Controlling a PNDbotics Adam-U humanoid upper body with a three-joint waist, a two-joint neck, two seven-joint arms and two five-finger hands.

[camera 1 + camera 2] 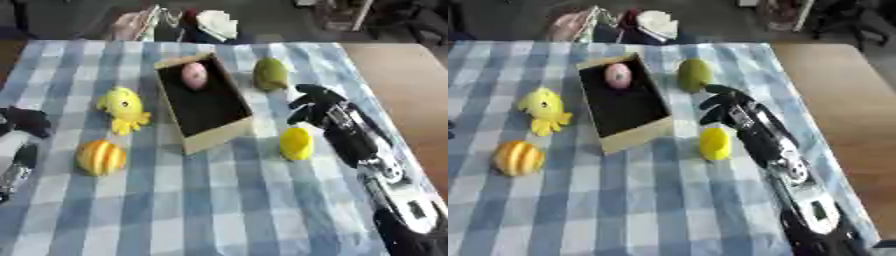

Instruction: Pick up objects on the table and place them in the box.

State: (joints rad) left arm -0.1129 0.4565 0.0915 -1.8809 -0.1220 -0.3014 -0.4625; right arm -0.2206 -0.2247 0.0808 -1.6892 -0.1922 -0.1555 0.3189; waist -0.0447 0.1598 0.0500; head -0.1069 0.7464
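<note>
1. In the left eye view, the box (203,102) sits mid-cloth, open side up, with a pink object (194,75) already lying in its far end; the dark floor nearer its front wall is bare, so there is room for more.
2. Right of the box, the right hand (311,102) hangs with fingers curled downward and holding nothing, between the green object (271,73) beyond it and the yellow object (297,143) nearer the camera; I judge it is poised to take one of them.
3. Left of the box lie a yellow octopus toy (122,108) and an orange striped ball (101,157), close together.
4. The left hand (24,123) shows at the left edge, far from the box; whether its fingers are spread or curled cannot be told.
5. In the right eye view, bare checked tablecloth (649,200) separates the box's right wall from the yellow object, leaving a clear lane for the hand.
</note>
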